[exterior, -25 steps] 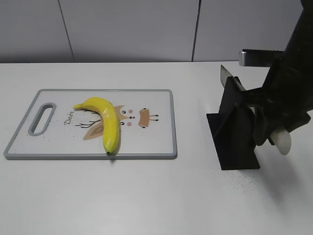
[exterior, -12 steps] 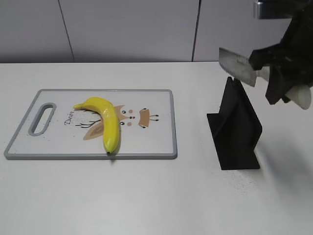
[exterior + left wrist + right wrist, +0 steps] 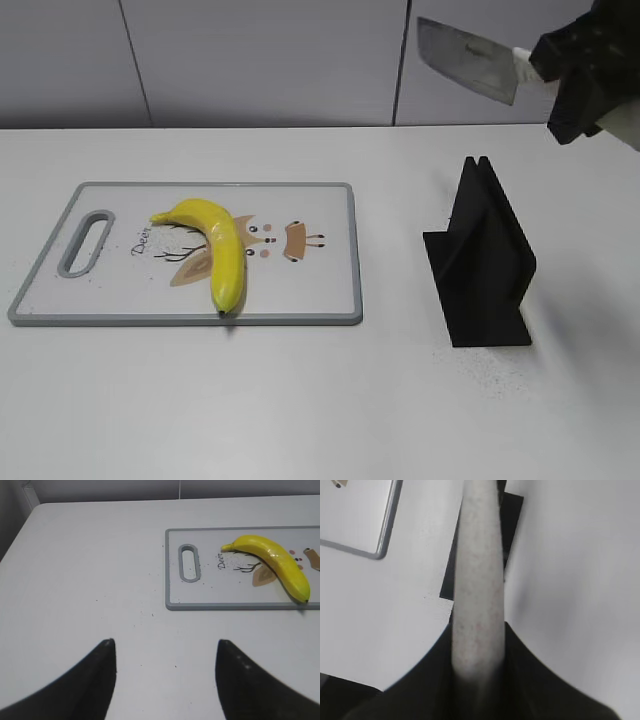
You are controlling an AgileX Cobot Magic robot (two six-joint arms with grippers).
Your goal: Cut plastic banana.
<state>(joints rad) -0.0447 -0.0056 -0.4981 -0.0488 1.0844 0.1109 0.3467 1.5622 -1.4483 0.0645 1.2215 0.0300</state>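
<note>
Exterior view: right hand (image 3: 560, 75) (clamped) holds knife (image 3: 465, 58) above stand (image 3: 485, 260).

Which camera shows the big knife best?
The exterior view: the knife shows side-on, whole blade up in the air, held by the right claw. The right wrist view shows mainly the knife's pale handle. The left wrist view shows no knife at all.

Black knife stand (image 3: 483, 262) on white table (image 3: 300, 400) — right of cutting board (image 3: 320, 260).
</note>
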